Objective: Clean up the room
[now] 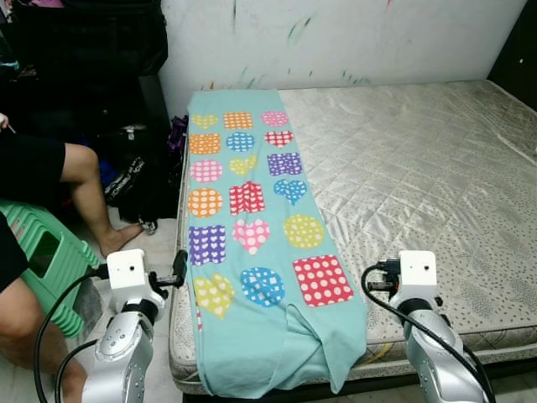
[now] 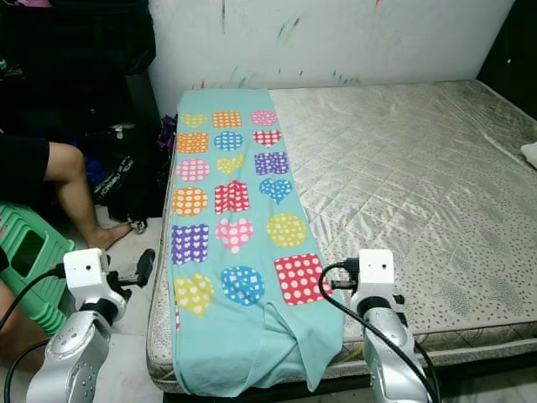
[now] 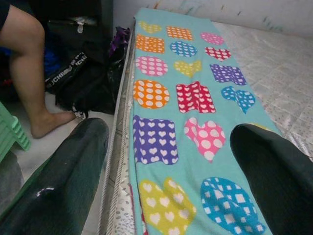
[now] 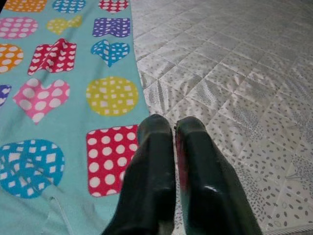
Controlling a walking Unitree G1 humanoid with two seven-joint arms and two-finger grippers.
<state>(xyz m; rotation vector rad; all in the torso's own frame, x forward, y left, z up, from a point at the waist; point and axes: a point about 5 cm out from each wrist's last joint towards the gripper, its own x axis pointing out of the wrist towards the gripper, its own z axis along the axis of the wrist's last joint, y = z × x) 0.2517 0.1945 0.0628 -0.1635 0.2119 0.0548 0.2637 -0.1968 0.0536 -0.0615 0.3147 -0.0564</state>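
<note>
a turquoise cloth with bright dotted patches (image 1: pixel 252 243) lies folded along the left of a bare quilted mattress (image 1: pixel 419 176). the left gripper (image 3: pixel 168 161) gapes empty, the right gripper (image 4: pixel 173 128) is closed on nothing. likely next: grasp the hanging near edge and fold again.

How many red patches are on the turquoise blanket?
3: one far red patch, one in the middle, one nearest, on the right. The blanket's folded near end may hide more.

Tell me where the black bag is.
The black bag sits on the floor left of the mattress, between the bed edge and a seated person's leg.
</note>
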